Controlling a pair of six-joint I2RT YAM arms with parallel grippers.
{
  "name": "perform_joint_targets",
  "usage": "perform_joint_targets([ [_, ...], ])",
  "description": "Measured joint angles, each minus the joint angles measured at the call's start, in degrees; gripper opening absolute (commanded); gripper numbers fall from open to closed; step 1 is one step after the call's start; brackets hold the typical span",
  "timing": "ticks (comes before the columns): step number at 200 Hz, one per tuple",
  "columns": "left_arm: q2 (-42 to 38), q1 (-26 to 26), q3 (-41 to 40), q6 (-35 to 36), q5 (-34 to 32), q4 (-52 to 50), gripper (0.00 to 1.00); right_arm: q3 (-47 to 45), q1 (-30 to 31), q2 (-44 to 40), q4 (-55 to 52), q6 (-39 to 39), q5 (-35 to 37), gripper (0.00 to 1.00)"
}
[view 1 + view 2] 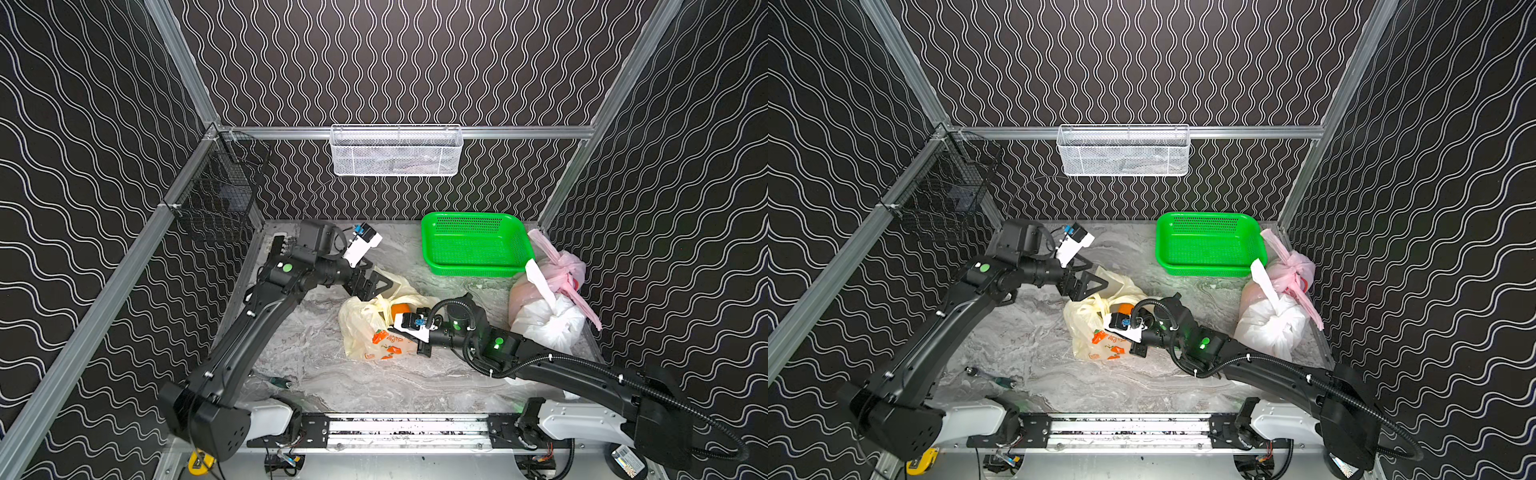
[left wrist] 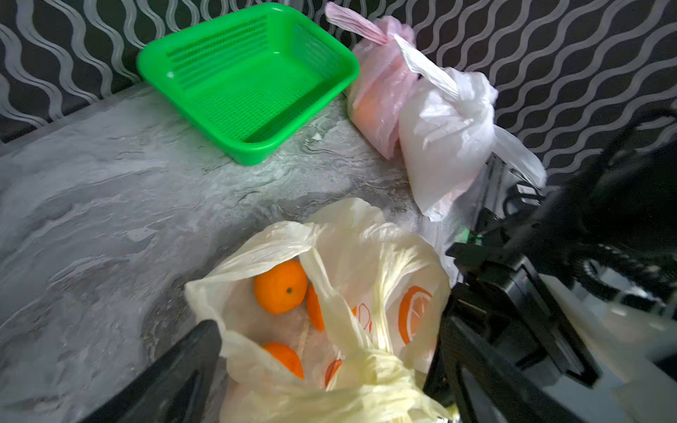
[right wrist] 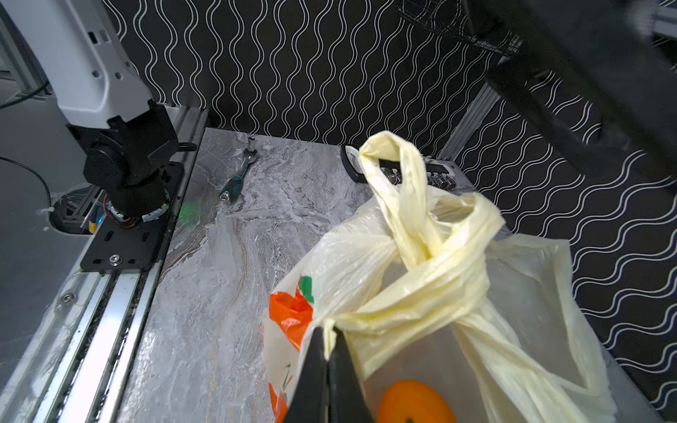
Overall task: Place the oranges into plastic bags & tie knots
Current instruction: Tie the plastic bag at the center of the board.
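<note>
Right wrist view: right gripper [image 3: 328, 331] pinches handle of yellow bag [image 3: 531, 285], likely anchoring loose knot [image 3: 439, 263]; left gripper [image 1: 1094, 274] spread, empty, at bag's 12 o'clock.

The right gripper [image 3: 330, 333] has its jaws pressed together on a fold of the pale yellow bag [image 3: 531, 293], just below the handles [image 3: 439, 263], which are wrapped around each other. Several oranges lie inside the bag. A ratchet wrench [image 3: 239, 172] and a socket rail [image 3: 436, 175] lie on the marble worktop [image 3: 227, 293] beyond.
</note>
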Motion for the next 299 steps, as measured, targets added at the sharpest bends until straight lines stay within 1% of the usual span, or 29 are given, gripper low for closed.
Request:
perform_joint_targets([
  [21, 3.4, 0.0, 3.1, 5.4, 4.1, -5.2, 0.97, -0.4, 0.0, 0.0, 0.1, -0.6, 0.0, 0.0],
  [32, 4.6, 0.0, 3.9, 7.5, 4.9, -7.8, 0.99, -0.7, -0.1, 0.0, 0.0, -0.8, 0.0, 0.0],
  [70, 7.9, 0.0, 6.5, 13.0, 6.3, -15.5, 0.99, -0.9, -0.1, 0.0, 0.0, -1.4, 0.0, 0.0],
  [90, 7.5, -0.4, 6.1, 13.2, 5.8, -17.2, 0.99, -0.9, -0.1, 0.0, 0.0, -1.6, 0.0, 0.0],
  [133, 7.0, -2.3, 3.7, 13.0, 5.4, -17.5, 0.98, -0.9, -0.1, 0.2, 0.1, -1.6, 0.0, 0.0],
  [160, 8.5, -4.0, 3.4, 12.8, 5.0, -17.0, 0.95, -0.9, -0.1, 0.3, 0.1, -1.6, 0.0, 0.0],
  [199, 10.2, -4.1, 3.4, 13.6, 5.2, -18.6, 0.96, -1.0, -0.1, 0.3, 0.2, -1.6, 0.7, 0.0],
  [217, 10.6, -4.2, 3.4, 14.4, 5.3, -19.9, 0.89, -1.2, -0.1, 0.3, 0.5, -1.6, 1.2, 0.0],
  [236, 11.1, -4.2, 3.3, 14.7, 5.3, -20.8, 0.78, -1.4, -0.1, 0.2, 0.6, -1.6, 1.8, 0.0],
  [264, 11.9, -4.2, 4.1, 16.0, 6.2, -22.3, 0.41, -1.6, -0.1, 0.1, 0.6, -1.6, 2.1, 0.0],
  [273, 12.2, -4.2, 4.4, 16.3, 6.6, -22.6, 0.32, -1.6, -0.1, 0.1, 0.6, -1.6, 2.2, 0.0],
  [279, 12.4, -4.2, 4.6, 16.5, 7.0, -22.8, 0.3, -1.6, -0.1, 0.1, 0.5, -1.6, 2.4, 0.0],
  [299, 13.5, -4.2, 5.3, 17.4, 7.7, -23.7, 0.29, -1.6, -0.1, 0.1, 0.5, -1.8, 2.4, 0.0],
])
